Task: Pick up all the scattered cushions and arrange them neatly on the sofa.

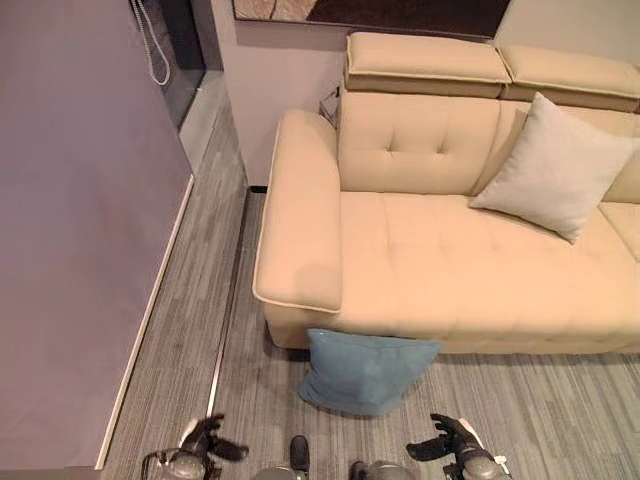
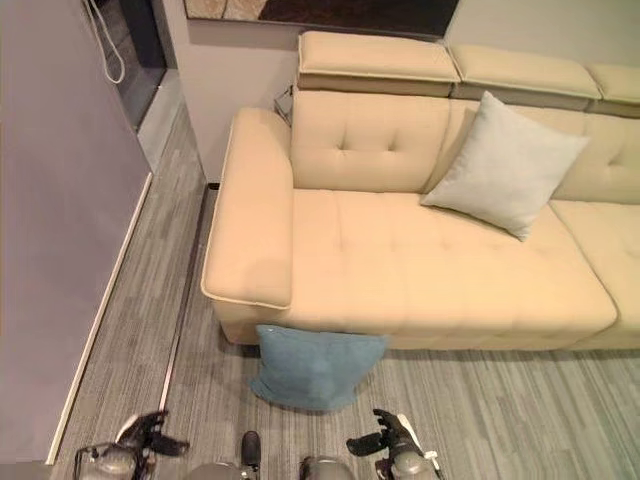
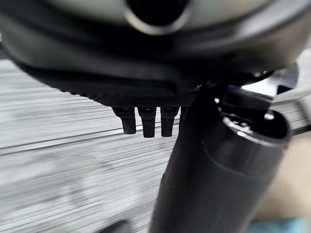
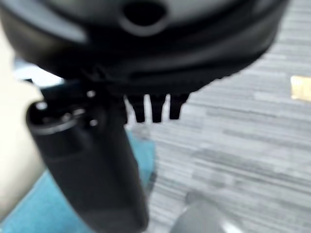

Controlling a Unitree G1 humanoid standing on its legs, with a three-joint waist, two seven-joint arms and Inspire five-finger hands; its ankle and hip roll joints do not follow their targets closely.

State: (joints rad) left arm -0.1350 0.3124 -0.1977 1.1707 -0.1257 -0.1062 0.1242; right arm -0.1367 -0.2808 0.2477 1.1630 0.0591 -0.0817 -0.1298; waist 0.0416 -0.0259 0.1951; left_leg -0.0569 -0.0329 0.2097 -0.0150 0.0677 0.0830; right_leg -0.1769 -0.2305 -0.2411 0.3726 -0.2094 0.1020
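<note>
Grey striped carpet (image 1: 520,410) is what we've got right under us, and both of our hands sit low at the near edge of the head views. Our left hand (image 1: 205,440) shows on the left with its fingers relaxed and spread, holding nothing; our right hand (image 1: 452,440) mirrors it on the right, just as loose and just as empty. The wrist views agree: straight fingertips over bare carpet on the left, and straight fingertips over carpet with a patch of blue just past them on the right.

Moving out a little, we come to the blue cushion (image 1: 365,370). It is on the floor, between our two hands and a bit beyond them, leaning against the front of the beige sofa (image 1: 430,250) below the near armrest. That is the one we judge still needs picking up.

Further back, on the seat, the pale grey cushion (image 1: 555,165) stands propped against the backrest, upright on a corner. That one looks already placed.

So by our reckoning the job is partly done: one cushion on the sofa, one on the carpet, neither hand on anything yet. We cannot tell whether more cushions lie beyond what we see.
</note>
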